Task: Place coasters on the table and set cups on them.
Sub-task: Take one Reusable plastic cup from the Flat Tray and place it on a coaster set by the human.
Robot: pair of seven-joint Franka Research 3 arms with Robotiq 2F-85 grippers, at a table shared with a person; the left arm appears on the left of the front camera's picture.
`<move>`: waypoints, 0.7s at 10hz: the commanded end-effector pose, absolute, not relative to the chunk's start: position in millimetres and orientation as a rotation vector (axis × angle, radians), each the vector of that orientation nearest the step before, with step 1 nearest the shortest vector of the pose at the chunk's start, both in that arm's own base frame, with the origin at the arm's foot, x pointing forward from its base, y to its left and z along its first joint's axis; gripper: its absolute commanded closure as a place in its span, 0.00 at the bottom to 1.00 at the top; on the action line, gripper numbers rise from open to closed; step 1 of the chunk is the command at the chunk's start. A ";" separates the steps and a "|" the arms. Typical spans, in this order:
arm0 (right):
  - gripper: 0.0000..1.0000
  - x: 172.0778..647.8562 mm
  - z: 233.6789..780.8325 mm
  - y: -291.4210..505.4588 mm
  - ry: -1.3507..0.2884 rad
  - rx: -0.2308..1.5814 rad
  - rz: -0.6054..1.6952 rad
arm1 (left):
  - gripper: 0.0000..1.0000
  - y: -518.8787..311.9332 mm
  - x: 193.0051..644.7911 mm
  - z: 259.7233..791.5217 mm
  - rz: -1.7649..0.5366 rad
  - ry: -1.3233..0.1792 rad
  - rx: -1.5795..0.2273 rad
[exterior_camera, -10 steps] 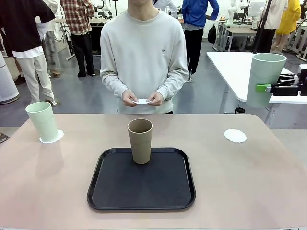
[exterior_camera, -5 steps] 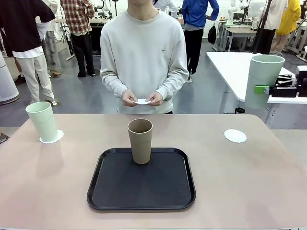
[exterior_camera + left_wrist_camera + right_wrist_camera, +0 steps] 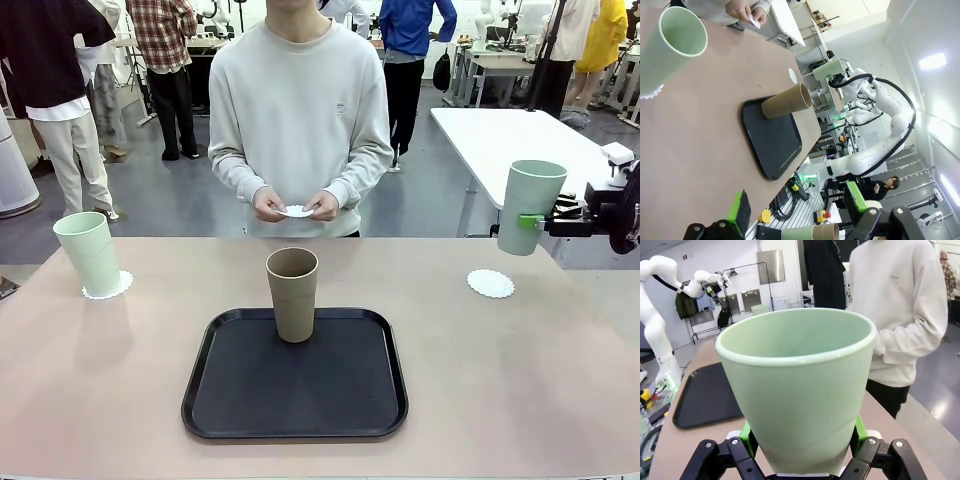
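Fingers (image 3: 746, 434) of the right gripper (image 3: 527, 221) were closed from both sides on the lower wall of the held mint cup (image 3: 528, 205), green pads pressed against it and nothing else between them. In the right wrist view the held mint cup (image 3: 797, 390) stood upright, mouth up, its long axis vertical and across the line of the fingers. It hung in the air over the table's (image 3: 500, 380) far right corner, base clear of the surface.

Below it and a little toward the robot's left lay the bare coaster (image 3: 490, 283), flat on the table with nothing on it. How far the cup sat in front of or behind that disc could not be judged from the front view. To my eye the coming move turned on this offset: the base had to be brought leftward over the disc, kept plumb, then lowered onto it. The right arm was plainly the nearer one.

Farther out, the tan cup (image 3: 292, 293) stood upright at the far edge of the black tray (image 3: 300, 400) in the middle. Beyond it the person's hands (image 3: 295, 207) pinched a third coaster (image 3: 297, 211). At the far left the left mint cup (image 3: 90, 253) already rested on the left coaster (image 3: 108, 290). The left gripper (image 3: 796, 204) stood wide apart and empty, well away from the work.
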State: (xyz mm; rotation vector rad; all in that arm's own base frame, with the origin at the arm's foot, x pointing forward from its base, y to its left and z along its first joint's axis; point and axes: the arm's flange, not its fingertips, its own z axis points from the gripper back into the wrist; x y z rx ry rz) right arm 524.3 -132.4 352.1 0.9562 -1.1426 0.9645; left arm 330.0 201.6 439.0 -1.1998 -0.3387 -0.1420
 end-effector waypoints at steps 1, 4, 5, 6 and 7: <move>0.15 533.8 343.7 -144.3 -1.147 0.951 1.027 | 0.00 202.2 329.7 441.4 -0.137 -0.348 -1.207; 0.15 536.3 317.7 -144.4 -1.110 0.990 1.053 | 0.00 202.2 329.7 441.4 -0.137 -0.348 -1.207; 0.15 536.3 314.3 -143.8 -1.113 0.999 1.056 | 0.00 202.2 329.7 441.4 -0.137 -0.348 -1.207; 0.15 534.9 317.6 -143.3 -1.121 1.023 1.046 | 0.00 202.2 329.7 441.4 -0.137 -0.348 -1.207; 0.15 532.9 313.6 -139.9 -1.108 0.977 1.019 | 0.00 202.2 329.7 441.4 -0.137 -0.348 -1.207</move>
